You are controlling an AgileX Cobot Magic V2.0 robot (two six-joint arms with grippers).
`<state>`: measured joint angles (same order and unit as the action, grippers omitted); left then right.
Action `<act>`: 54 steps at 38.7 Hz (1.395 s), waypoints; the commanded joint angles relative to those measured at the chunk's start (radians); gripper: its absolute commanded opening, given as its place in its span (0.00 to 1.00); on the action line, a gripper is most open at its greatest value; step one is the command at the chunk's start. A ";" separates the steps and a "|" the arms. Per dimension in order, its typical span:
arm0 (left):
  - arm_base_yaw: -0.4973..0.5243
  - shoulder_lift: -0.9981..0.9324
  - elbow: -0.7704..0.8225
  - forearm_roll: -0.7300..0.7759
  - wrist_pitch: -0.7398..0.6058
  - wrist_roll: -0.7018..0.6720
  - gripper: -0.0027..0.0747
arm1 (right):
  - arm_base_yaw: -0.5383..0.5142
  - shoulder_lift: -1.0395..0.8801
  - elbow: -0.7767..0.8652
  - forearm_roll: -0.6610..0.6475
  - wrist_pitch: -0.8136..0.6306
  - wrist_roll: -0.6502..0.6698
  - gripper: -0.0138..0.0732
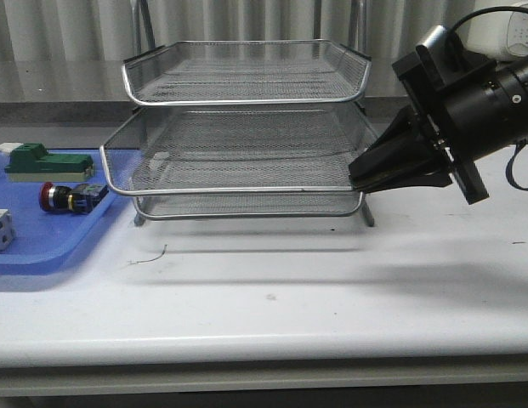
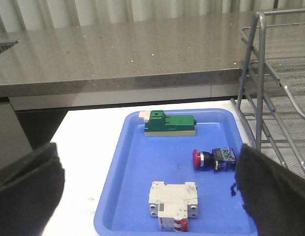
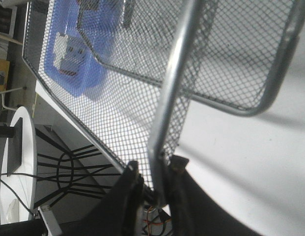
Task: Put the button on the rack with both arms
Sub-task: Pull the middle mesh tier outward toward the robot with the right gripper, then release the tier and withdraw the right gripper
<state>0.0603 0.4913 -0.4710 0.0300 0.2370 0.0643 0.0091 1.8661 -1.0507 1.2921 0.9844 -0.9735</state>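
Note:
The button [image 1: 72,197] lies on its side on the blue tray, red head to the left; the left wrist view shows the button [image 2: 213,159] just inside one finger. My left gripper [image 2: 147,152] hovers open above the tray, its fingers [image 2: 29,182] wide apart and holding nothing; it is out of the front view. The silver mesh rack [image 1: 246,127] stands mid-table. My right gripper [image 1: 355,177] is at the right end of the rack's middle tier. In the right wrist view the gripper [image 3: 157,169] is part open around the rack's chrome rim [image 3: 167,98].
On the blue tray [image 1: 42,251] at the left are also a green block [image 1: 42,160] and a white breaker [image 1: 0,229]. A thin wire scrap [image 1: 151,255] lies in front of the rack. A grey counter [image 2: 118,54] runs behind the table.

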 commanded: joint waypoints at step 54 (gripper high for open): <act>0.002 0.010 -0.031 -0.001 -0.077 -0.007 0.90 | -0.001 -0.389 -0.104 -0.402 0.135 0.350 0.14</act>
<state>0.0603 0.4913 -0.4710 0.0300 0.2370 0.0643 0.0090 1.5661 -1.0776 0.9424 1.1180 -0.7037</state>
